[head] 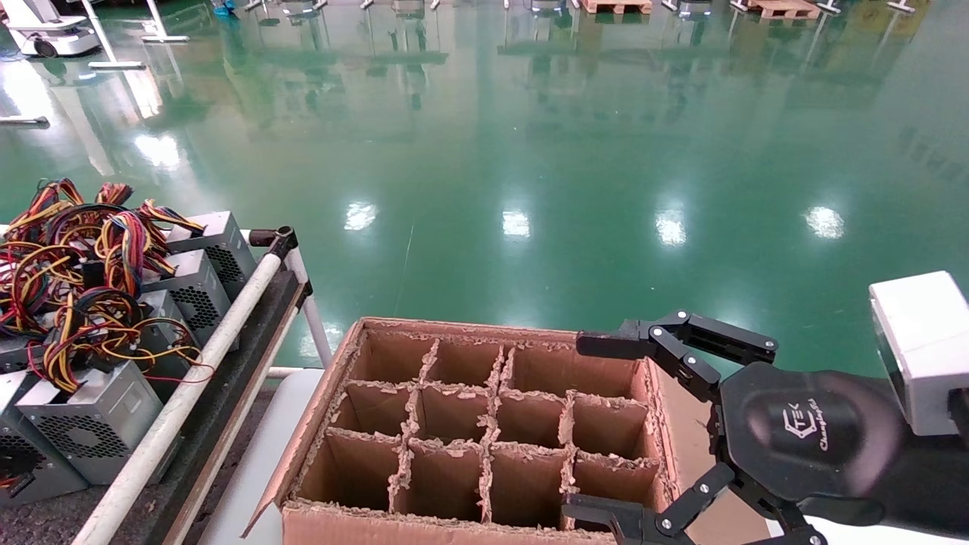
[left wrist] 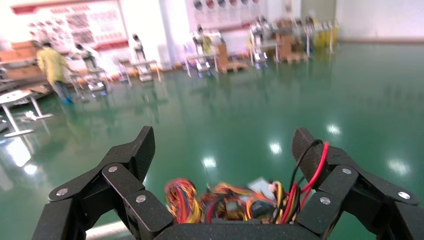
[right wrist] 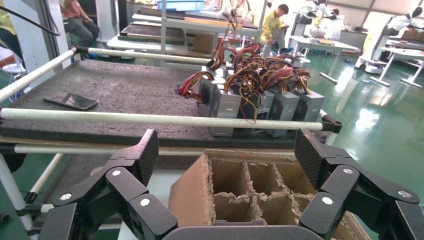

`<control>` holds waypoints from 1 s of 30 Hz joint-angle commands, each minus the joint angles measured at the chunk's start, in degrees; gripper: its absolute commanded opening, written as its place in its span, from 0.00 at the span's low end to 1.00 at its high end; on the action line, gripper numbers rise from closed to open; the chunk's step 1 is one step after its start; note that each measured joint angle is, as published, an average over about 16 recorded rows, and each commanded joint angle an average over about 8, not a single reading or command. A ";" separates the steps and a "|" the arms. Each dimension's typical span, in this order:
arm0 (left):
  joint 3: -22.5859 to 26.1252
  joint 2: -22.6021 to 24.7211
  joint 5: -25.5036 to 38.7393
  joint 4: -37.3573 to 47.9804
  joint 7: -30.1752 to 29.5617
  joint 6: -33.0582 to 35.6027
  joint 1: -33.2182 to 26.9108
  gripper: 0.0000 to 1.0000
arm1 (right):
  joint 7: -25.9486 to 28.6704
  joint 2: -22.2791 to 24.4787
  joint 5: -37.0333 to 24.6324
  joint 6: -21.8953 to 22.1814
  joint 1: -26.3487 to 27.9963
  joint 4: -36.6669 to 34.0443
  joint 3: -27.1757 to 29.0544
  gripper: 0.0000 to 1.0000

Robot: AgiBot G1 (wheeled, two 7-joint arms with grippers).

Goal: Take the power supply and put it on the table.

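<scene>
With jaws spread wide, the right gripper [head: 606,431] hung over the cardboard box [head: 484,424], whose empty dividers risked a fruitless grasp.

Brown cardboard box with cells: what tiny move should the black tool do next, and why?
Probably draw the open right tool back from the brown divided cardboard box: its visible cells look empty, and silver-grey metal power supplies already sit on the dark matted table.

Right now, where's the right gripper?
In the head view the right gripper hangs at lower right, fingers open, over the right edge of the divided cardboard box, away from the power supplies on the table.
</scene>
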 commanded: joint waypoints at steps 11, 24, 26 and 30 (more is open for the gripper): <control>4.46 0.70 5.35 0.69 1.29 -1.82 -0.66 1.00 | -0.01 0.00 0.01 0.00 0.01 -0.01 -0.01 1.00; 10.22 -3.68 11.24 -2.10 -2.13 0.86 -8.45 1.00 | -0.01 0.01 0.01 0.00 0.01 -0.01 -0.02 1.00; 9.86 -3.86 10.80 -2.22 -3.96 1.26 -9.14 1.00 | -0.01 0.01 0.01 0.00 0.01 -0.01 -0.02 1.00; 8.81 -3.85 9.69 -2.42 -7.00 1.66 -9.32 1.00 | -0.01 0.01 0.02 0.00 0.01 -0.01 -0.03 1.00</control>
